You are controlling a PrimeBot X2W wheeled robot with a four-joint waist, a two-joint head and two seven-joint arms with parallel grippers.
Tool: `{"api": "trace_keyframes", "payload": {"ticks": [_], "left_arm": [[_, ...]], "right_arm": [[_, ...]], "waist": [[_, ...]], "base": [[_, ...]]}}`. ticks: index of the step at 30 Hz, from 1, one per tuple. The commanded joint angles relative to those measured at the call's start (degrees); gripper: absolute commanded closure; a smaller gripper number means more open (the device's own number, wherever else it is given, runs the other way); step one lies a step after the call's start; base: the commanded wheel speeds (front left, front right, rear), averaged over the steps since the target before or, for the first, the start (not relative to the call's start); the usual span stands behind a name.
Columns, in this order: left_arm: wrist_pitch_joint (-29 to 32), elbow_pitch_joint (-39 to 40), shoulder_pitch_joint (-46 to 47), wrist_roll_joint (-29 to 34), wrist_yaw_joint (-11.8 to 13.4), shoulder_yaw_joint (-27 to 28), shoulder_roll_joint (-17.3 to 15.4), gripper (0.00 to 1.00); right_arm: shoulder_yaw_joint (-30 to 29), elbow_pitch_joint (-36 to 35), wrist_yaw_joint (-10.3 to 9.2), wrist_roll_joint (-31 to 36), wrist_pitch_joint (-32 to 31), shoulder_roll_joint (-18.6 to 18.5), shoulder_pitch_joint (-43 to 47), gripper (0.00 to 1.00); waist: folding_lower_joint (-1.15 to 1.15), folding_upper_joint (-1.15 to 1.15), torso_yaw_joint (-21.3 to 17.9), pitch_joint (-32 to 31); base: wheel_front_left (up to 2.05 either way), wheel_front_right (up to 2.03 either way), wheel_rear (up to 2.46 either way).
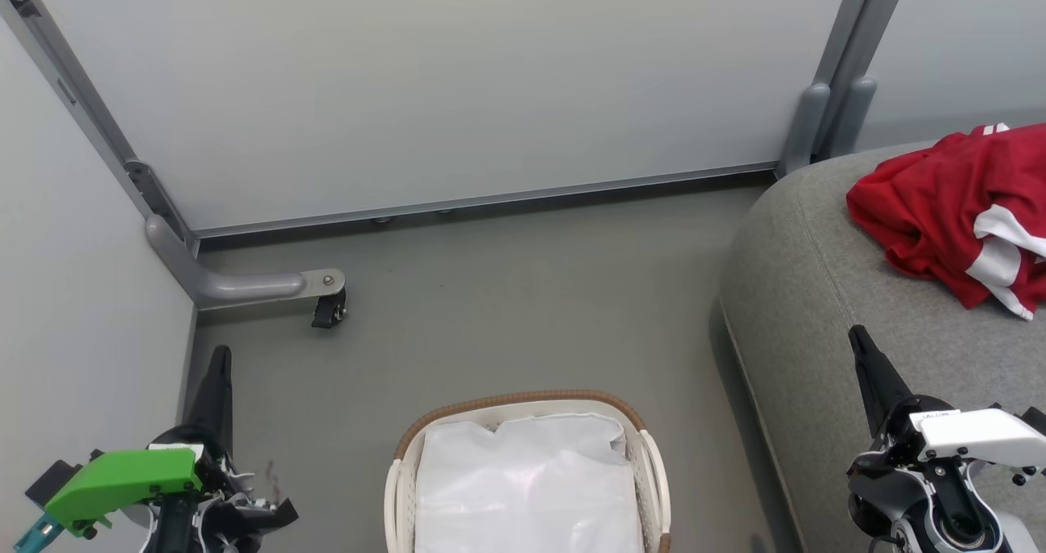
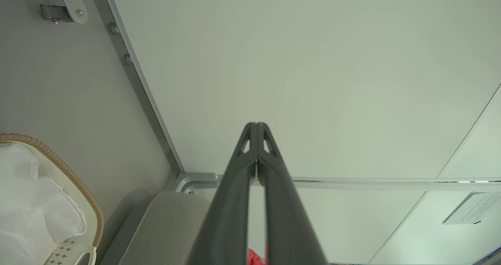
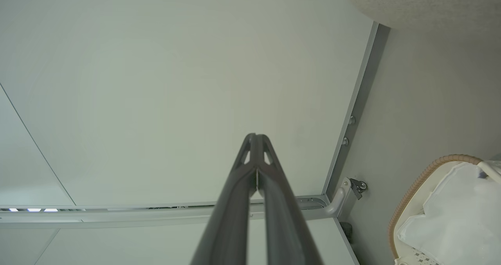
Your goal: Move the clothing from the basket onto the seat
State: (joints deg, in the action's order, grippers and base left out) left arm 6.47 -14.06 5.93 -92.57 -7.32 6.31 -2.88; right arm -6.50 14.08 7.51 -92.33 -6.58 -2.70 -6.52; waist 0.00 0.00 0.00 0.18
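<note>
Left gripper (image 1: pixel 217 373) hangs low with its two fingers pinched together on nothing, tips aimed at the partition wall (image 1: pixel 458 79). Just off to its right, down level with its wrist, sits the basket (image 1: pixel 523 399). What I can see inside is the white liner (image 1: pixel 527 488) lying rumpled, though the near end of the basket is cut off from where I'm looking.

Further right is the seat (image 1: pixel 817 292), its rounded corner just left of the right gripper (image 1: pixel 866 361). That one is clamped tight too, holding nothing, fingers over the grey cushion. The clothing (image 1: pixel 940 202) is bunched in a heap on the seat, out ahead of those fingertips and a bit to their right, clearly apart from them.

Handling-wise it looks like a light, floppy jersey: it'll drape, sag and trail, and there's nothing to break. If it needs another grab, I'd pinch a raised fold on top of the heap where the layers bunch up, not a flat edge, since a single layer would probably just slide out or drag the rest along.

My guess is the job's not done yet, since the jersey is still on the seat.
</note>
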Motion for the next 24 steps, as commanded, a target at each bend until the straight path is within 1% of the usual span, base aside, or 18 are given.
{"api": "trace_keyframes", "payload": {"ticks": [1, 24], "left_arm": [[0.05, 0.08, 0.55, 0.01, -0.31, 0.20, -0.31, 1.00], [0.15, 0.08, 0.56, 0.11, -0.31, 0.26, -0.23, 1.00]], "right_arm": [[-0.15, -0.19, -0.04, -0.17, -0.13, -0.34, 0.60, 1.00], [-0.15, -0.19, -0.03, -0.18, -0.13, -0.34, 0.60, 1.00]], "waist": [[0.00, 0.00, 0.00, 0.00], [0.00, 0.00, 0.00, 0.00]], "base": [[0.00, 0.00, 0.00], [0.00, 0.00, 0.00]]}}
